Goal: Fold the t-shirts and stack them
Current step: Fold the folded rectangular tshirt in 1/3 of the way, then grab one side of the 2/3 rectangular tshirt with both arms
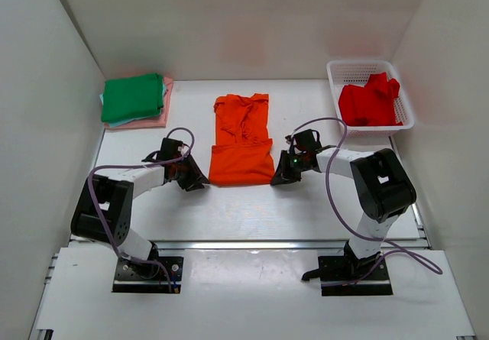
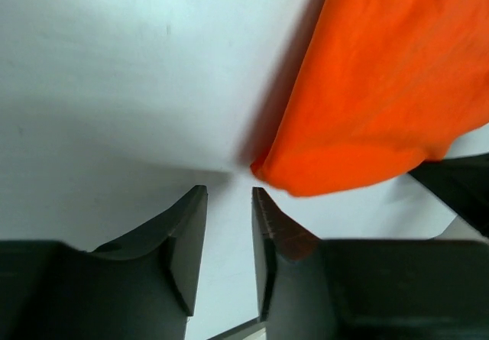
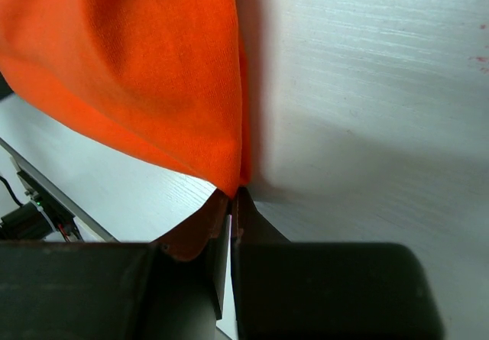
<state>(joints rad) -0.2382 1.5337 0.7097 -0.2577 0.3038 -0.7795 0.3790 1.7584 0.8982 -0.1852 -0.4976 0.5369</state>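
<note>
The bright orange t-shirt (image 1: 241,137) lies partly folded in the middle of the table, its near part doubled over. My left gripper (image 1: 197,178) is at the shirt's near left corner; in the left wrist view (image 2: 229,193) its jaws stand slightly apart with nothing between them, and the orange cloth (image 2: 382,88) ends just past the tips. My right gripper (image 1: 278,175) is at the near right corner, and in the right wrist view (image 3: 235,196) it is shut on the corner of the orange cloth (image 3: 153,65). A green shirt (image 1: 134,97) tops a folded stack over a pink one (image 1: 157,118). A red shirt (image 1: 370,102) lies in the basket.
The white mesh basket (image 1: 336,76) stands at the back right by the right wall. The folded stack sits at the back left by the left wall. White walls close in three sides. Cables loop from both arms over the table.
</note>
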